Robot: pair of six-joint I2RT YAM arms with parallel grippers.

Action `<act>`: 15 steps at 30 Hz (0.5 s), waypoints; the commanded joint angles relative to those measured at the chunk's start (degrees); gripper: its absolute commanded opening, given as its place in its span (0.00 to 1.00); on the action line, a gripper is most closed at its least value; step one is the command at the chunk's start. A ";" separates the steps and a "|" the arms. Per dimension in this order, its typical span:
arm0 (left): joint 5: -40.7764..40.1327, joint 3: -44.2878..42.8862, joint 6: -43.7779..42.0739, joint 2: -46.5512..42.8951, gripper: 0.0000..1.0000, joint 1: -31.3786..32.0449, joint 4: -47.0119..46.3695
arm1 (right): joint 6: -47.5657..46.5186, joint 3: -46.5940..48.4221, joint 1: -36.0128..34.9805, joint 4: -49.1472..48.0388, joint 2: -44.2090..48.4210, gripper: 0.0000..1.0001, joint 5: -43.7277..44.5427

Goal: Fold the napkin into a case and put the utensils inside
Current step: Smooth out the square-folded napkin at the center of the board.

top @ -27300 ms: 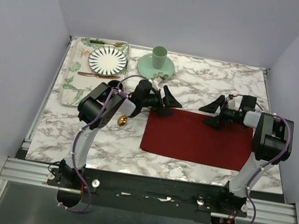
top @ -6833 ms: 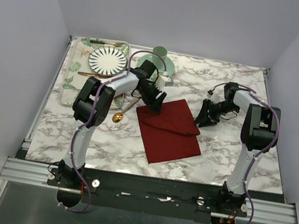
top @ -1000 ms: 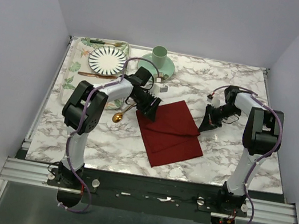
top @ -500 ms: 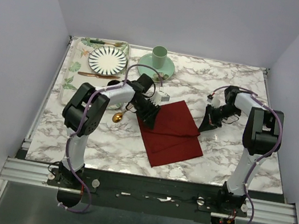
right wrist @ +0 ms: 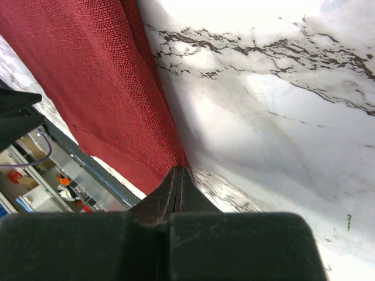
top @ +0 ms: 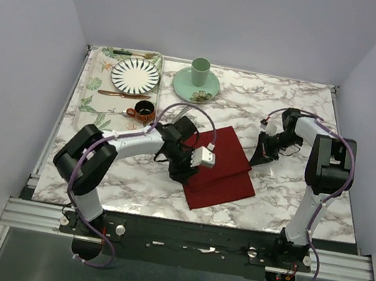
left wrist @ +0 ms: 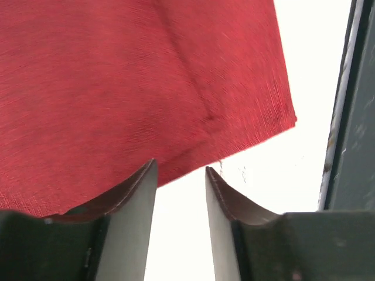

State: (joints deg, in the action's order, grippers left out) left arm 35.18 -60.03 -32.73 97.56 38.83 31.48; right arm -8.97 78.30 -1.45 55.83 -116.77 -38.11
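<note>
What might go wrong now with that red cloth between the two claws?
The left gripper is open astride the napkin edge. If it closes there, it may catch only one layer and spoil the fold. The right gripper looks shut on just the corner tip, so a tug from the other arm might pull that corner free or skew the cloth.

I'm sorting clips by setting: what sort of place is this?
Probably a robot lab cell dressed as a dining table: a marble-look tabletop boxed in by plain walls, a metal mounting rail, plus a striped plate, green cup and red napkin.
</note>
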 commanded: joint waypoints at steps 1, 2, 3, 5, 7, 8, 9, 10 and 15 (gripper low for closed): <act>-8.36 4.65 -12.09 -6.05 0.54 1.95 -0.98 | 0.36 -0.52 -0.30 -0.46 -0.21 0.01 1.02; -8.89 5.27 -11.75 -6.93 0.55 1.95 -1.42 | 0.27 -0.61 -0.39 -0.46 -0.04 0.01 0.93; -9.16 5.36 -11.13 -7.99 0.56 1.78 -2.30 | 0.27 -0.69 -0.39 -0.38 0.05 0.01 0.84; -10.21 5.19 -4.65 -10.89 0.57 1.86 -4.49 | 0.45 -0.87 -0.30 -0.37 0.23 0.01 0.49; -13.37 4.66 4.11 -12.30 0.57 3.88 -8.36 | 0.62 -0.96 -0.30 -0.29 0.23 0.01 0.05; -16.08 3.27 6.43 -12.13 0.58 4.93 -8.89 | 0.62 -0.96 -0.39 -0.20 0.40 0.01 -0.04; -17.24 2.64 8.19 -11.78 0.58 5.90 -9.51 | 0.62 -0.96 -0.39 -0.20 0.49 0.01 -0.21; -18.29 2.20 9.60 -10.99 0.59 7.82 -9.86 | 0.71 -0.96 -0.31 -0.20 0.58 0.01 -0.13; -31.72 -1.14 15.06 -6.69 0.58 14.77 -13.02 | 0.62 -0.70 -0.30 0.33 0.84 0.03 -0.04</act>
State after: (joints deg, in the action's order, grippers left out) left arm 17.17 -58.19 -25.43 87.35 48.14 23.29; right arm -8.75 78.02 -1.45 55.75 -116.77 -38.09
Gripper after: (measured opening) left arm 0.585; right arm 0.012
